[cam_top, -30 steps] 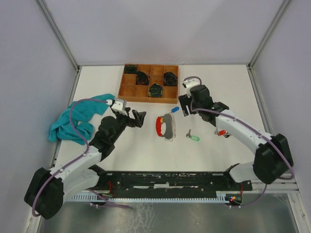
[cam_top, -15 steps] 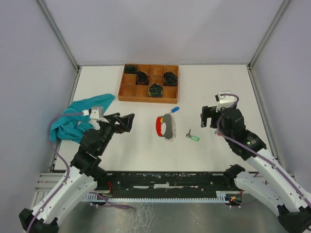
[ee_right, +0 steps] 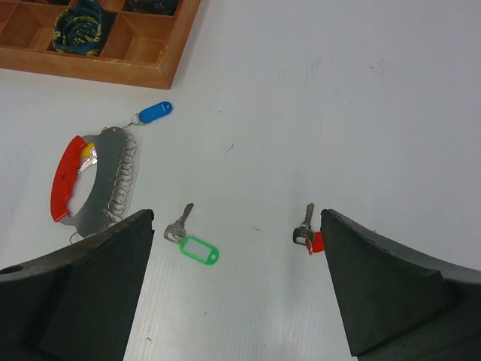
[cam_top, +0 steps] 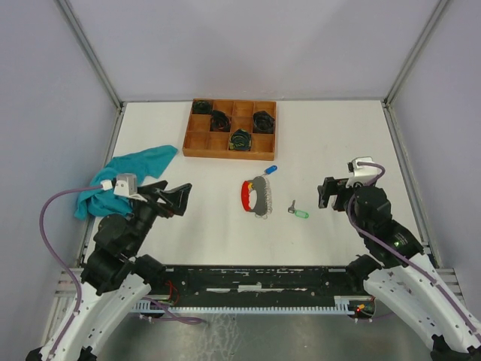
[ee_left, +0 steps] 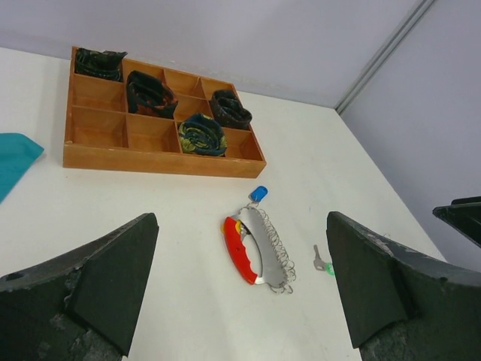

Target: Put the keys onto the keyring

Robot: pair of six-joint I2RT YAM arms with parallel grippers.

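The keyring [cam_top: 255,197], a red-handled silver plate edged with wire rings, lies mid-table and also shows in both wrist views [ee_left: 255,248] [ee_right: 90,188]. A blue-tagged key [cam_top: 271,170] [ee_right: 155,113] hangs at its far end, and a yellow tag [ee_right: 88,154] sits by the red handle. A green-tagged key [cam_top: 298,212] [ee_right: 192,241] lies loose to its right. A red-tagged key [ee_right: 307,232] lies further right, below my right gripper [cam_top: 328,192] [ee_right: 237,214], which is open and empty. My left gripper [cam_top: 176,197] [ee_left: 240,222] hangs open and empty left of the keyring.
A wooden compartment tray [cam_top: 225,156] [ee_left: 150,162] holding black coiled bundles [cam_top: 240,139] stands at the back. A teal cloth [cam_top: 124,167] lies at the left, behind my left arm. Metal frame posts border the table.
Both arms have pulled back toward the near edge. My right gripper moved away from the blue tag to the right and opened fully. My left gripper drew back left.
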